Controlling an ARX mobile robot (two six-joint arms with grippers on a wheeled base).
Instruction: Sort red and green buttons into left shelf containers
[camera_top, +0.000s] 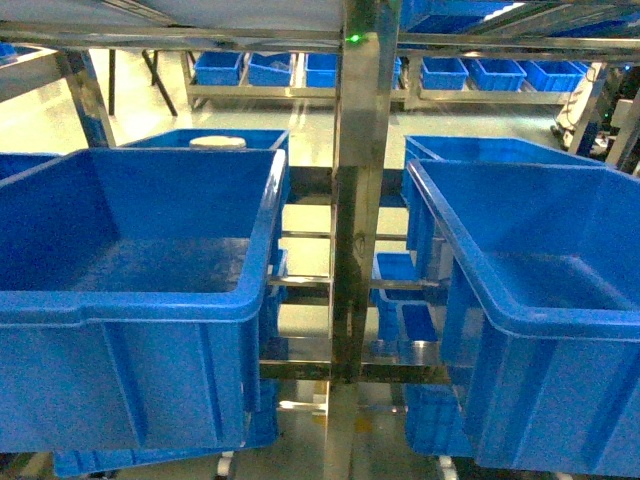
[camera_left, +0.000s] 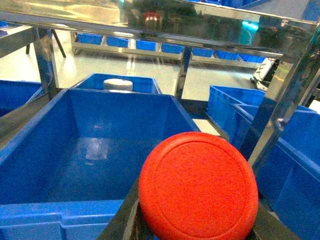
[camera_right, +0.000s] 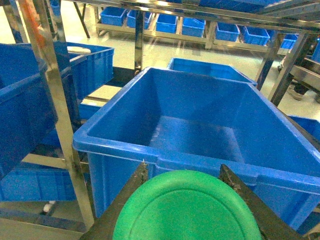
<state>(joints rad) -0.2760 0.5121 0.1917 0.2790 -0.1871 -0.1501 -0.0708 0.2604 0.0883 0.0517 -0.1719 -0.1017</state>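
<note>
Bright overhead light is thrown evenly across all views. Glare is seen on the steel post (camera_top: 355, 200), the pale floor (camera_top: 300, 125) and bin bottoms. The close red cap (camera_left: 198, 186) is rendered slightly soft.

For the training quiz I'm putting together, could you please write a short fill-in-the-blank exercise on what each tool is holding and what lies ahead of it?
1. The left tool holds a button whose cap is ____.
2. The right tool holds a button whose cap is ____.
3. The bin ahead of the left tool has ____ lying inside it.
4. The white roll stands in the bin ____ that one.

Missing words: red; green; nothing; behind
</note>
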